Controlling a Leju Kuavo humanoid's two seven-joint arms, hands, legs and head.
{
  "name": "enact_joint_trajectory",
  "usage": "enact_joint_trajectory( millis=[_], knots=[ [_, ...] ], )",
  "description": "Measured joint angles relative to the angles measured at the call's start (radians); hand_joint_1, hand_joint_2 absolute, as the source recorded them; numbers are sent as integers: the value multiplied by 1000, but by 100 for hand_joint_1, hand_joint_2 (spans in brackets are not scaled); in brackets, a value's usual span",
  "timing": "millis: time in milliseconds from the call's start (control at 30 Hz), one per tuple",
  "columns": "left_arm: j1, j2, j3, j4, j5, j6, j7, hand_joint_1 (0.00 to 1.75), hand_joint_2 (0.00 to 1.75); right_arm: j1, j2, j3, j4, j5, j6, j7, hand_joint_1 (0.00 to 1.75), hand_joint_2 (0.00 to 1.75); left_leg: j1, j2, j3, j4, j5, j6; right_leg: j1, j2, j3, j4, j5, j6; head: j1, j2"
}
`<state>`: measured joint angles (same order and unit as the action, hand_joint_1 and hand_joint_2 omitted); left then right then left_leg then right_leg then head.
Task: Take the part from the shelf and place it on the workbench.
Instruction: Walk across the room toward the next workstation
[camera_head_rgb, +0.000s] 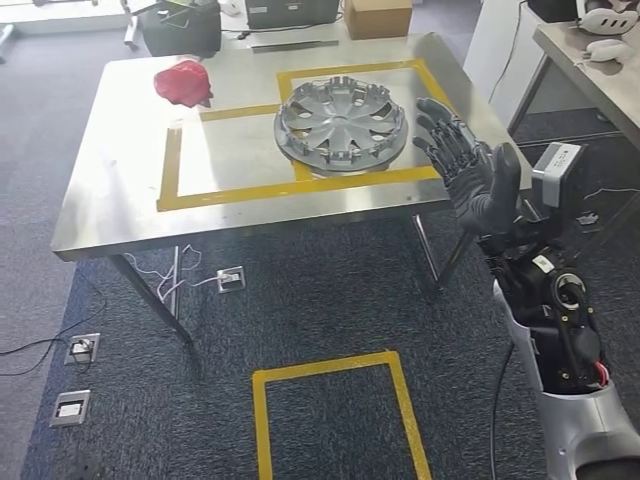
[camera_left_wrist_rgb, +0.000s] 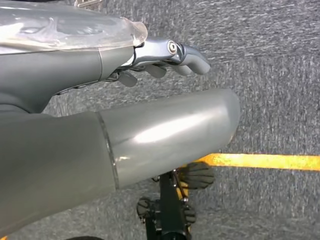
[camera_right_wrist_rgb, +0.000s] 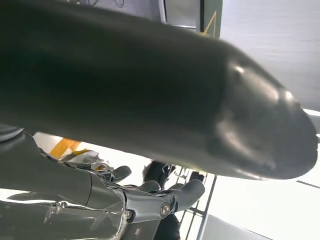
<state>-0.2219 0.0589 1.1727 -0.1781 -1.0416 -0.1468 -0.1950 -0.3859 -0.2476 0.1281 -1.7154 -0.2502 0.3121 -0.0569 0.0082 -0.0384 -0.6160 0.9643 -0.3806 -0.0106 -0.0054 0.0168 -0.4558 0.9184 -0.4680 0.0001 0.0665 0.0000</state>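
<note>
Fingers (camera_head_rgb: 438, 135) spread apart, the right hand (camera_head_rgb: 469, 170) hovers just right of the hubcap (camera_head_rgb: 341, 124) lying on the workbench (camera_head_rgb: 121, 190).

I see bare steel workbench (camera_head_rgb: 113, 150) left of the wheel cover (camera_head_rgb: 342, 124), broken by a red cloth (camera_head_rgb: 182, 82), while my right hand (camera_head_rgb: 468, 170) hangs spread beside its rim.

We see the part (camera_head_rgb: 337, 124) lying on the workbench (camera_head_rgb: 113, 200), inside the taped frame (camera_head_rgb: 170, 165). A cloth (camera_head_rgb: 183, 83) lies to its left, further back. The right hand (camera_head_rgb: 472, 170) stands just right of the part, apparently not touching it. Another taped frame (camera_head_rgb: 260, 400) lies on the floor before the workbench.
</note>
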Motion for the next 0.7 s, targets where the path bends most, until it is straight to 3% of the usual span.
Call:
enact_joint_trajectory(
  millis=[67,133,167,200,233,300,367,400,467,533,567,633,667,700],
  knots=[
    [-1,2,0,0,0,0,0,0,0,0,0,1,0,0,-4,0,0,0,2,15,-37,85,-76,-10,-5,-13,-17,-6,19,-13,-14,0],
    [-2,2,0,0,-1,0,0,0,0,2,0,1,1,1,-8,2,0,0,4,24,-83,222,-158,-19,-4,-21,-41,-5,35,-18,-28,0],
    [-2,2,0,0,-2,0,0,0,0,3,0,2,1,1,-10,2,0,0,5,26,-94,271,-171,-23,-4,-24,-53,-4,43,-16,-32,0],
    [-2,2,0,0,-2,0,0,0,0,5,0,2,1,1,-10,3,0,0,6,28,-88,287,-162,-25,-4,-27,-65,-2,51,-15,-37,0],
    [-2,2,0,0,-2,0,0,0,0,6,0,2,1,1,-11,3,0,0,8,30,-63,265,-136,-26,-5,-30,-76,1,57,-12,-40,0],
    [-3,4,0,0,-2,0,0,0,0,7,0,2,1,1,-11,3,0,0,9,34,31,133,-91,-25,-4,-34,-96,11,67,-5,-44,0],
    [-5,5,0,0,-2,0,0,0,0,6,0,2,1,1,-12,3,0,0,5,36,103,16,-85,-14,-2,-38,-108,21,74,4,-44,0],
    [-6,5,0,0,-2,0,0,0,0,6,0,2,1,1,-12,3,0,0,3,35,115,-8,-89,-7,0,-39,-111,23,79,10,-43,0],
    [-5,5,0,0,-2,0,1,0,0,6,0,2,1,1,-12,4,0,0,2,34,109,-14,-81,10,-2,-39,-115,25,85,23,-38,0],
    [-6,5,0,0,-2,0,2,0,0,7,0,2,1,1,-13,7,0,0,4,35,99,-18,-68,30,-4,-33,-132,62,47,33,-36,0],
    [-6,5,0,0,-2,0,2,0,0,6,0,2,1,2,-13,8,0,0,5,36,91,-19,-61,38,-5,-29,-149,112,5,37,-32,0],
    [-6,6,0,0,-2,0,2,0,0,6,0,2,3,5,-14,9,0,0,3,37,74,-19,-47,46,-5,-25,-190,252,-84,44,-23,0],
    [-5,6,0,0,-2,0,3,0,0,6,0,2,4,6,-15,10,0,0,2,36,65,-18,-40,47,-5,-24,-202,307,-109,46,-19,0],
    [-5,6,0,0,-2,0,3,0,0,6,0,2,6,6,-16,11,0,0,1,35,56,-18,-33,47,-5,-24,-198,329,-111,46,-17,0]
  ],
)
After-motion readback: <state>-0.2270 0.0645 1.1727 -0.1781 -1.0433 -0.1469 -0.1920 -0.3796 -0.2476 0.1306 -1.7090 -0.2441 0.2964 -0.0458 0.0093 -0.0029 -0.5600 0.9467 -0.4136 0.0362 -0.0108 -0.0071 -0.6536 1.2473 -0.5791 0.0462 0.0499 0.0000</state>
